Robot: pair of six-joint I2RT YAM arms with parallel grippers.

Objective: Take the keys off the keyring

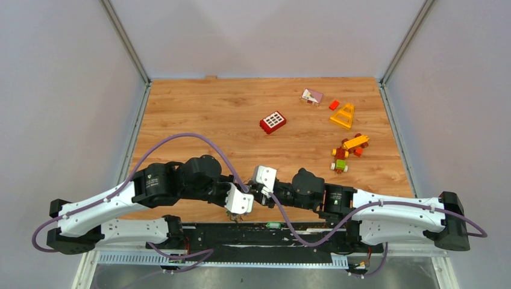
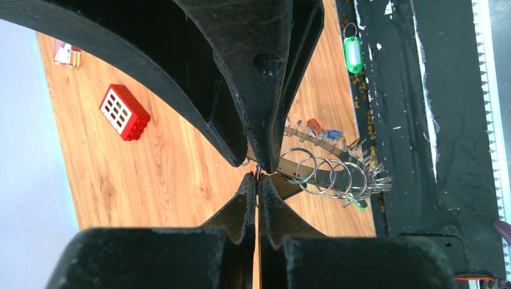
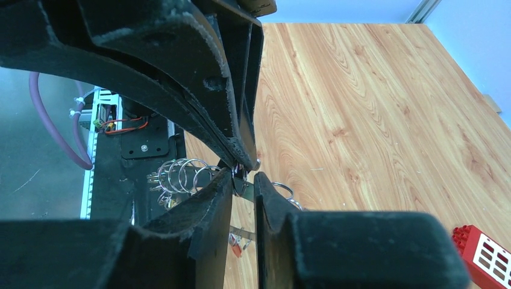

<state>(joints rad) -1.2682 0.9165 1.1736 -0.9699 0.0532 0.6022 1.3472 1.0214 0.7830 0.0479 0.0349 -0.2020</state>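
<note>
The left gripper is pinched shut on one end of the keyring, its keys fanned above the table's near edge. The right gripper, jaws narrowly apart, meets it tip to tip.

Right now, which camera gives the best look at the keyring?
The left wrist view: the keyring spreads out beside the left gripper, loops and keys plainly visible. The right wrist view catches only a few loops, partly behind the right gripper. The top view hides almost all of it beneath both grippers.
</note>
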